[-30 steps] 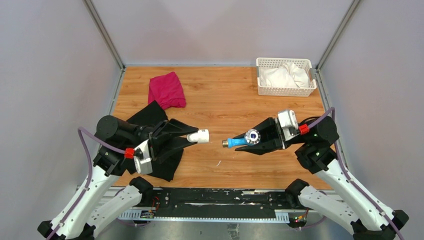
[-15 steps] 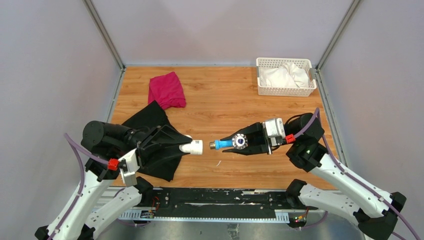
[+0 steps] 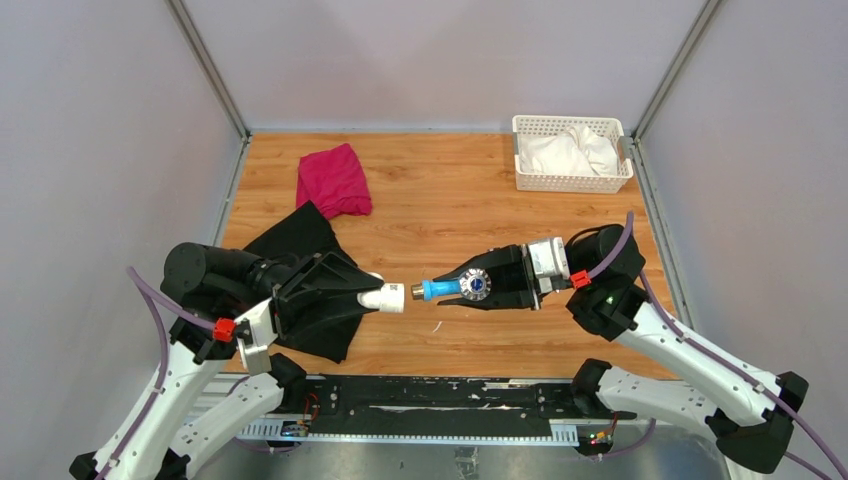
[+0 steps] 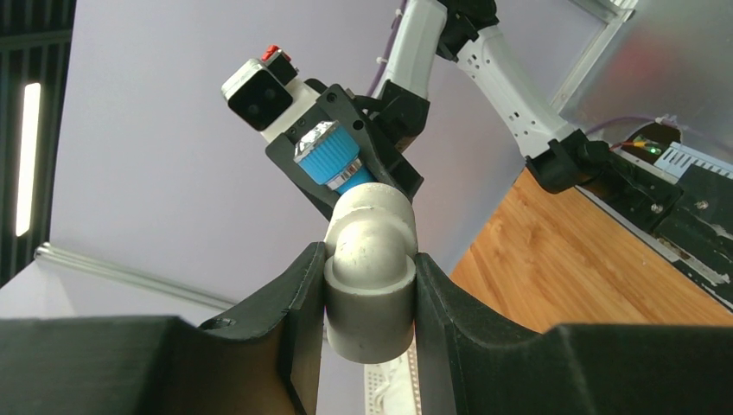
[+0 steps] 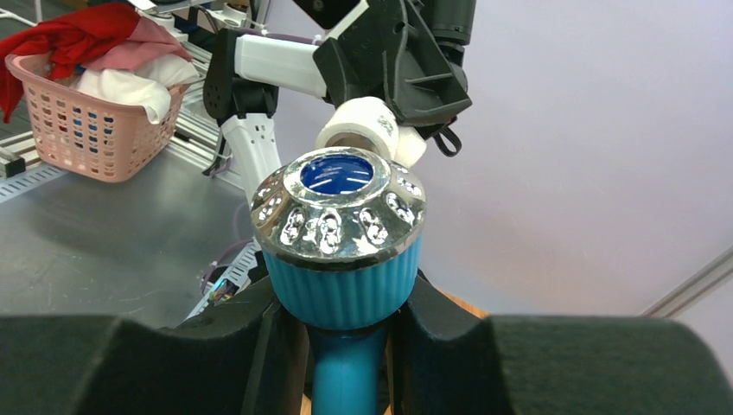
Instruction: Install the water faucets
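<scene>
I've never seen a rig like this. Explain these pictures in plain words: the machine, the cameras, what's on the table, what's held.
The machine is two robot arms, a left arm and a right arm, bolted at the near edge of a wooden table. One picture looks down from above. The other two come from a camera on each wrist. The left fingers grip a short white pipe piece. The right fingers grip a blue tap by its body, below the shiny-topped handle, its end aimed at the pipe piece and seemingly just short of it. On the table lie a black cloth, a pink cloth and a white basket holding white cloth.
</scene>
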You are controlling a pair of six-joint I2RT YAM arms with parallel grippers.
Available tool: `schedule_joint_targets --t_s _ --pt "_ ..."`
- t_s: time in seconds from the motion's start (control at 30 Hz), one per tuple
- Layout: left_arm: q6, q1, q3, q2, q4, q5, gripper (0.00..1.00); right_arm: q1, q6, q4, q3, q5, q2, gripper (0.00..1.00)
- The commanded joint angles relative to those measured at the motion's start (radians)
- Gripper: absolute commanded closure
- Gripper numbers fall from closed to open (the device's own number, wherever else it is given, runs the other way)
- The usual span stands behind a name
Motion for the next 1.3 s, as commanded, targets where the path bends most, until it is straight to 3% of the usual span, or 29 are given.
schedule_joint_targets --t_s 0.0,0.7,1.27 --pt "-0.008 -0.001 0.022 0.004 0.020 -0.012 1.00 0.030 -0.019 0.042 0.041 -0.027 -0.015 1.00" --pt "-0.026 0.000 0.025 0.018 0.018 0.009 1.00 0.083 -0.076 0.039 0.068 0.024 0.040 1.00" --pt "-0.022 -0.001 0.022 0.017 0.018 -0.019 1.00 0.111 -0.058 0.097 0.029 0.180 0.037 1.00"
